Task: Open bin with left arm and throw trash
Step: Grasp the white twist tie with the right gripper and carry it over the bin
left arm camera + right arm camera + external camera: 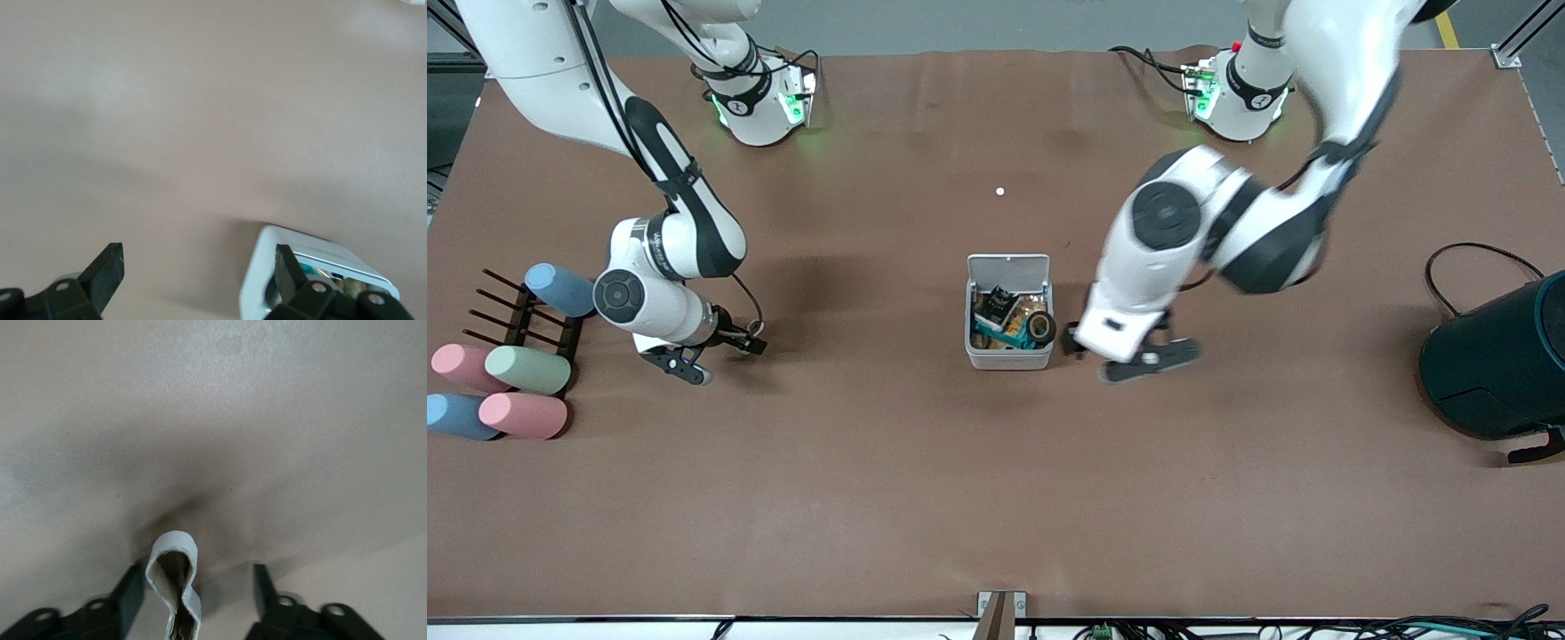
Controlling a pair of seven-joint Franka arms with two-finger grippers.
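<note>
When handling the trash, treat as light, limp and easily flattened: pinch the pale looped strip (pixel 175 580), likely one piece of it, across its flat sides and low on the loop, with gentle pressure only. Lowest in the frame, toward the right arm's end of the bench (pixel 996 498): pastel cylinders (pixel 523 415), no part of the job. Slightly higher, right gripper (pixel 703 356) low over bare bench, partly open, the strip upright between its fingers and apparently not clamped. Level with it near mid-frame, left gripper (pixel 1116 356) just beside the bin (pixel 1009 358), spread wide, holding nothing. Dead centre, that small white bin: thin plastic, probably light enough to skid if nudged. Inside, black wrapper (pixel 996 302) and tape roll (pixel 1040 327). Uppermost, hinged lid (pixel 1008 267), already raised.
</note>
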